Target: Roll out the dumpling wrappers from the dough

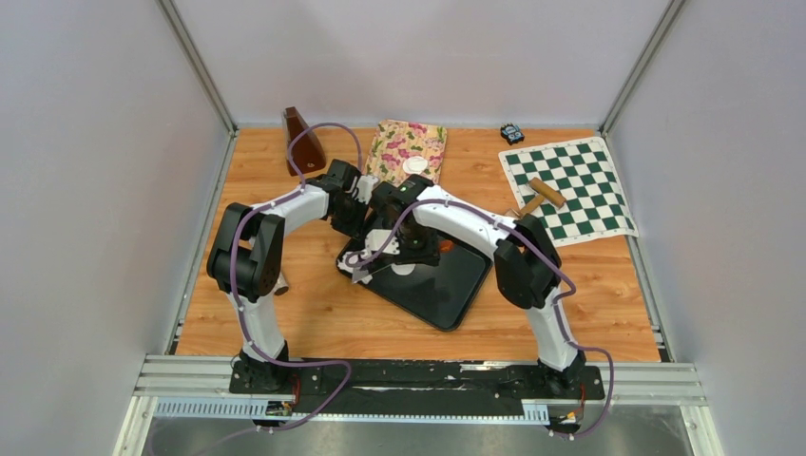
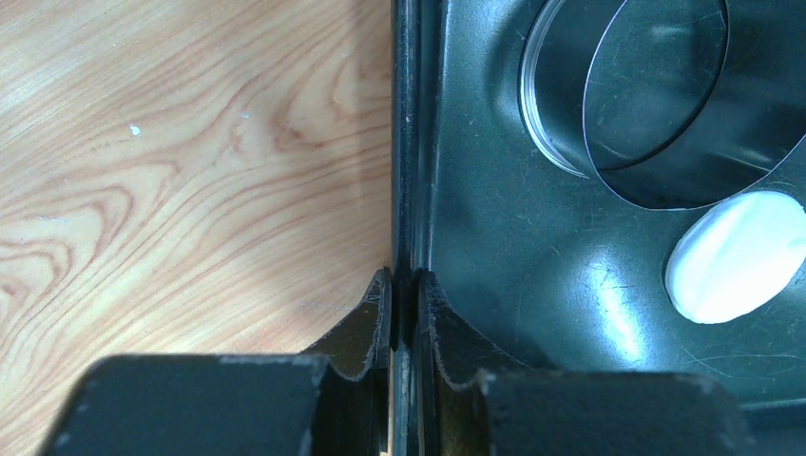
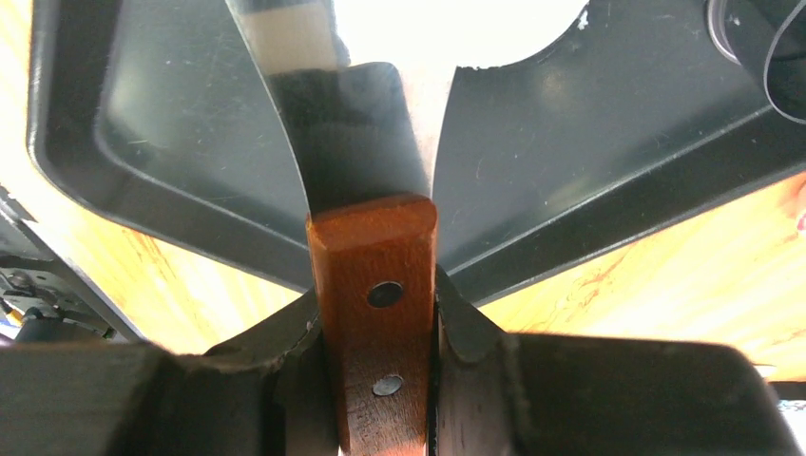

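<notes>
Metronome (image 1: pixel 303 142) stands near the counter's (image 1: pixel 314 313) back left corner. Just right of it the left arm reaches down to the black tray (image 1: pixel 447 285) at mid-counter. The left gripper (image 2: pixel 403 285) has its jaws clenched on the tray's left rim, one finger outside over the wood, one inside.

On the tray floor just past them stands a metal ring cutter (image 2: pixel 646 95), with a smooth white oval of dough (image 2: pixel 732 256) just beside it.

At the back edge, behind the tray, lies a floral cloth (image 1: pixel 394 142), and on it rest the dumpling wrappers (image 1: pixel 415 165), round and white.

The right gripper (image 3: pixel 377 313) hangs over the tray, jaws grasping a wooden-handled blade (image 3: pixel 375 275) by its riveted handle. The dark metal points toward a white dough sheet (image 3: pixel 456 28) with curved bites out of its edge.

Toward the right edge lies a green chequered mat (image 1: pixel 580 180) carrying a wooden mallet (image 1: pixel 540 195). A small black object (image 1: pixel 512 132) sits behind it.
</notes>
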You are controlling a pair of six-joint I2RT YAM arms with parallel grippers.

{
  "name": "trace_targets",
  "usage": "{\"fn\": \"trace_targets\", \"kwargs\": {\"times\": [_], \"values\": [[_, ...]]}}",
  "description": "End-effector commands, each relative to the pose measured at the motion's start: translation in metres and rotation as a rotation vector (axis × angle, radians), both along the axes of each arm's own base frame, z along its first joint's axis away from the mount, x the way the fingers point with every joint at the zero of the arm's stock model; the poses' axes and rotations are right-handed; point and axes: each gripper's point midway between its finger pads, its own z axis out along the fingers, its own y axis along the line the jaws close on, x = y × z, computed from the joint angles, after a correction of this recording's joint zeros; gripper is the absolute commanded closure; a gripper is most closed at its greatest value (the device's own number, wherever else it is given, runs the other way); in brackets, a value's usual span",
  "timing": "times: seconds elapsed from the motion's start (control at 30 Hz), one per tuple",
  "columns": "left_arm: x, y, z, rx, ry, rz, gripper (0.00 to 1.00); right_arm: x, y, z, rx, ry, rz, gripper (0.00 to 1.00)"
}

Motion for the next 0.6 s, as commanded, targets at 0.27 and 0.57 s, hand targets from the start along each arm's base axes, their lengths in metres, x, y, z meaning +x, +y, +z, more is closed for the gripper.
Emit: {"fn": "trace_targets", "kwargs": {"times": [0.27,0.57], "values": [[0.002,-0.008,0.021,-0.030,-0.052,-0.024,1.00,0.000,-0.013,0.033,0.075,-0.061,-0.045,1.00],[0.008,-0.014,0.048,-0.071,-0.108,-0.041,0.99,0.027,-0.010,0.015,0.079,-0.119,-0.116,1.00]]}}
